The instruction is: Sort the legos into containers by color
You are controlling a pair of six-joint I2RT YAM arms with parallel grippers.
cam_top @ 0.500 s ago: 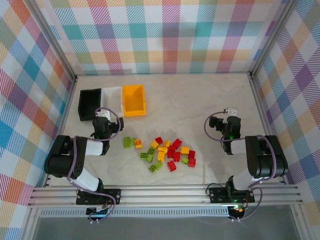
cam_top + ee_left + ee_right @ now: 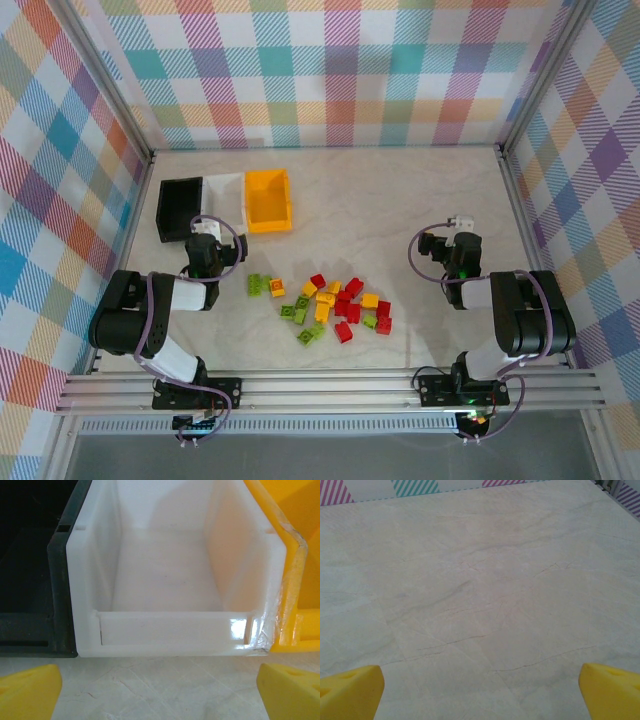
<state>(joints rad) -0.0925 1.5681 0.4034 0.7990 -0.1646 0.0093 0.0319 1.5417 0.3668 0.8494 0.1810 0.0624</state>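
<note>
Top external first: the legos (image 2: 325, 300) lie in a loose red, yellow and lime cluster on the table (image 2: 400, 190), nearer the arm bases than the white bin (image 2: 226, 190), off to its right and well apart from it. The black bin (image 2: 180, 208) sits against the white bin's left wall, the orange-yellow bin (image 2: 268, 200) against its right. All three look empty to me. The left gripper (image 2: 208, 226) sits just at the white bin's near wall. The right gripper (image 2: 460, 224) is far to that bin's right, beyond the bricks.

Left wrist: the yellow fingertips (image 2: 30, 692) stand spread wide with nothing between them. The white bin's near wall is close ahead and faces me squarely, its inside bare.

Right wrist: the fingertips (image 2: 610, 692) are spread just as wide, holding nothing, over bare table away from the white bin.

By my reading no brick is sorted yet, so the first pick is the job. I would back the left gripper off the white bin before turning. Then I'd take the lime pair (image 2: 256, 285) at the cluster's edge nearest that bin, since stragglers leave room for both fingers. I'd come straight down, straddle one brick and close gently so its neighbours aren't shoved.
</note>
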